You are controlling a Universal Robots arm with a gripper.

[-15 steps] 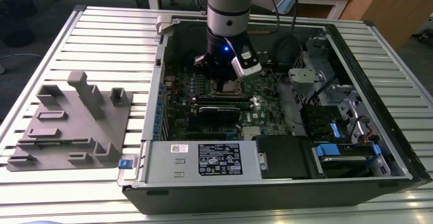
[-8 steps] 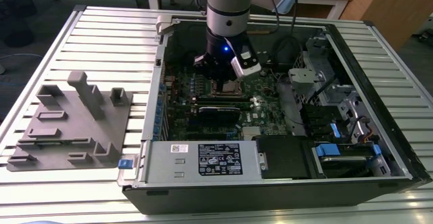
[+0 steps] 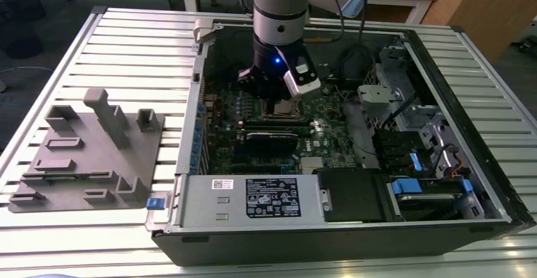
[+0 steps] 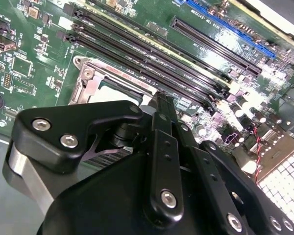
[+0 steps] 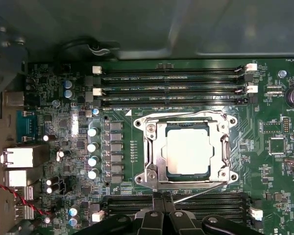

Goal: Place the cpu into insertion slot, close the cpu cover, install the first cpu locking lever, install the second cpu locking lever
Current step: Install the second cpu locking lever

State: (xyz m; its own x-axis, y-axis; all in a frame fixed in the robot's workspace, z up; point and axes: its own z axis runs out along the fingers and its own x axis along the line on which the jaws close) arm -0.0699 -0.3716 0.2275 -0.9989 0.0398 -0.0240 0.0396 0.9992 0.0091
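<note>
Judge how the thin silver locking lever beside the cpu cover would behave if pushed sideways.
The locking lever is a long thin bare wire, so it probably flexes springily rather than staying rigid. Smooth metal likely lets it slip off the gripper. The cpu cover looks flat, stiff.

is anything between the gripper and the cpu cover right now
Nothing visible. In the first wrist view the gripper sits at the edge of the cpu cover, which lies flat over the cpu in the slot. A thin lever runs slanted along that edge beside the gripper's tips, not across them.
</note>
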